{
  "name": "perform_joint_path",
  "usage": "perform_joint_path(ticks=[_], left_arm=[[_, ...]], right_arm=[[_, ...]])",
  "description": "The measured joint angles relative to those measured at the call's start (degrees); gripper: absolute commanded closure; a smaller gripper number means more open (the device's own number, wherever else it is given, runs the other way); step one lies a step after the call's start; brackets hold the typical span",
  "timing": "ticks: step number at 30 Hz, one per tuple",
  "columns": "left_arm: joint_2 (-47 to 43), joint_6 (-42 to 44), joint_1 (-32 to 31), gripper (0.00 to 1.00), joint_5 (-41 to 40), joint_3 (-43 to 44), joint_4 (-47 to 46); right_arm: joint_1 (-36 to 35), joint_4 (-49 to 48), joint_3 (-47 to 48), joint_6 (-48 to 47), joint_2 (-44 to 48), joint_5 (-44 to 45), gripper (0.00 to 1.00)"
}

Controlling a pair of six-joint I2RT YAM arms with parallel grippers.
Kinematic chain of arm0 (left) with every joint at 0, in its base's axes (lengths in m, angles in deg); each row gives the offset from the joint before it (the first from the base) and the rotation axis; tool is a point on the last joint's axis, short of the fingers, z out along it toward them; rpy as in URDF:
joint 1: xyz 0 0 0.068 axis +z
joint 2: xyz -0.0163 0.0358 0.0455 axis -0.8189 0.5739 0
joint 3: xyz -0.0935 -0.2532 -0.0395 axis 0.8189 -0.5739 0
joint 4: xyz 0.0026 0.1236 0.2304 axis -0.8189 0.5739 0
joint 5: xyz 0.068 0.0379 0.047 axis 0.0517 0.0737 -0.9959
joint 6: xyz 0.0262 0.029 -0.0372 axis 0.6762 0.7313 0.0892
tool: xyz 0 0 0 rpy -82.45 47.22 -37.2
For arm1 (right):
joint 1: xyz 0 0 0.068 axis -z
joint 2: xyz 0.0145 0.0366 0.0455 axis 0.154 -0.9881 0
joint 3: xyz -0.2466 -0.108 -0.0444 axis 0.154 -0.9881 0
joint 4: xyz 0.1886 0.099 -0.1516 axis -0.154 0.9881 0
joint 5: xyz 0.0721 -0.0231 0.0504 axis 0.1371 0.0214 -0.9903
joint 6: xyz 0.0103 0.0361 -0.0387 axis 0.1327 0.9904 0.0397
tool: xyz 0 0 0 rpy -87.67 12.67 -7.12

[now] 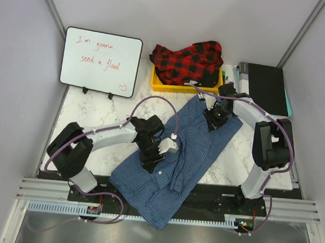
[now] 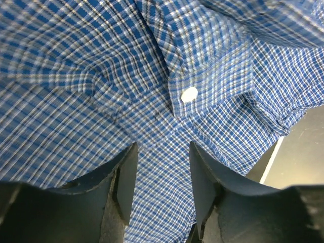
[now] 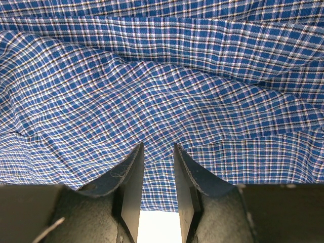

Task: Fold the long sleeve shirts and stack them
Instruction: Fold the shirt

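The blue checked shirt (image 1: 191,152) lies spread on a diagonal across the marble table, its near end hanging over the front edge. My left gripper (image 1: 149,161) sits over the shirt's middle. It is open in the left wrist view (image 2: 163,147), with the fingers just above creased cloth near a white button (image 2: 189,94). My right gripper (image 1: 214,123) is at the shirt's far end, jaws open a narrow way in the right wrist view (image 3: 158,147), over the cloth, in from its edge (image 3: 162,101). The red-and-black plaid shirt (image 1: 190,60) is bunched in a yellow bin (image 1: 156,85).
A whiteboard (image 1: 101,62) with red writing stands at the back left. A black box (image 1: 263,87) sits at the back right beside the bin. Grey walls close in both sides. Bare marble (image 1: 95,116) shows left of the shirt.
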Motion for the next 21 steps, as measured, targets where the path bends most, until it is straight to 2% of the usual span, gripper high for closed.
perform_joint_path(ticks=[7,10,11,13,14,15,21], left_arm=[[8.52,-1.53,-0.33,0.46,0.09,2.47,0.24],[8.92,-2.01,-0.48,0.63,0.11,2.84,0.37],[8.92,-2.14,-0.63,0.75,0.09,3.06,0.28],[8.87,-2.67,-0.98,0.86,0.17,3.45,0.26],[8.87,-2.86,-1.14,0.96,0.26,3.63,0.20],[8.87,-2.93,-1.25,0.98,0.26,3.69,0.09],[5.57,-3.02,-1.29,0.98,-0.11,3.69,0.48]], right_arm=[[0.00,0.00,0.00,-0.02,0.00,0.11,0.63],[0.00,0.00,0.00,-0.09,-0.04,0.11,0.63],[0.00,0.00,0.00,-0.17,-0.09,0.11,0.63],[0.00,0.00,0.00,-0.22,-0.13,0.11,0.63],[0.00,0.00,0.00,-0.26,-0.15,0.11,0.63],[-0.02,0.00,0.00,-0.37,-0.15,0.13,0.63],[0.00,0.00,0.00,-0.66,-0.15,0.59,0.64]])
